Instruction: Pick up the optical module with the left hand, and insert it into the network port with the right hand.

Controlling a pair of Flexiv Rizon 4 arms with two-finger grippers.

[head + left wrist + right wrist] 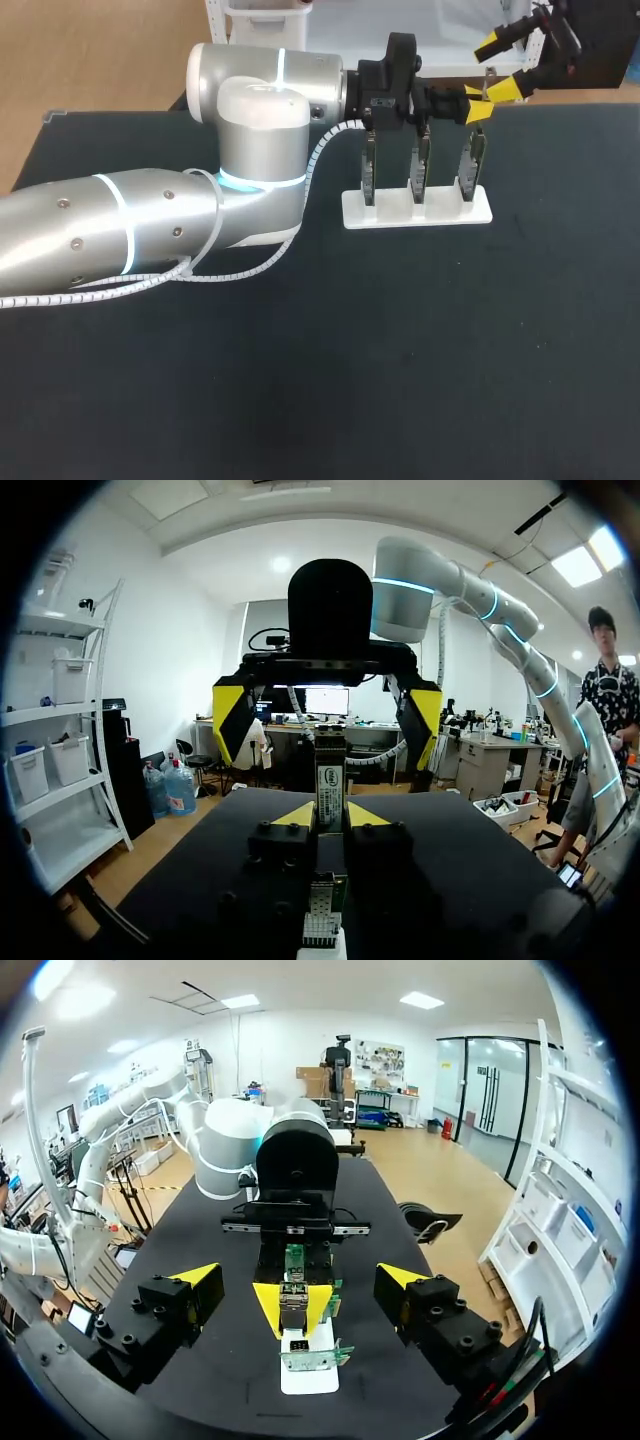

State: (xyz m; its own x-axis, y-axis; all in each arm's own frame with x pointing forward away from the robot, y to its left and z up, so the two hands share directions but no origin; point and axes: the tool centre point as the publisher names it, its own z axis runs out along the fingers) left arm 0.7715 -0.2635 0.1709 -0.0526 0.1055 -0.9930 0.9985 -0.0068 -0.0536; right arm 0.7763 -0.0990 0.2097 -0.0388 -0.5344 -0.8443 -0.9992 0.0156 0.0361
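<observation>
The optical module (330, 780), a slim metal bar with a label, is pinched between the yellow tips of my left gripper (330, 816) and points away from it. In the head view my left gripper (476, 108) hovers above the right end of the white stand (417, 209), which holds three upright network port boards (420, 165). My right gripper (501, 67) faces it from the far right with its fingers wide open. In the right wrist view the module's end (293, 1312) points out of my left gripper toward my right gripper (298, 1278), whose open fingers are apart from it.
The black table (400, 360) spreads wide around the stand. My left arm (150, 225) lies across the table's left half. The white stand (308, 1372) sits directly below my left gripper.
</observation>
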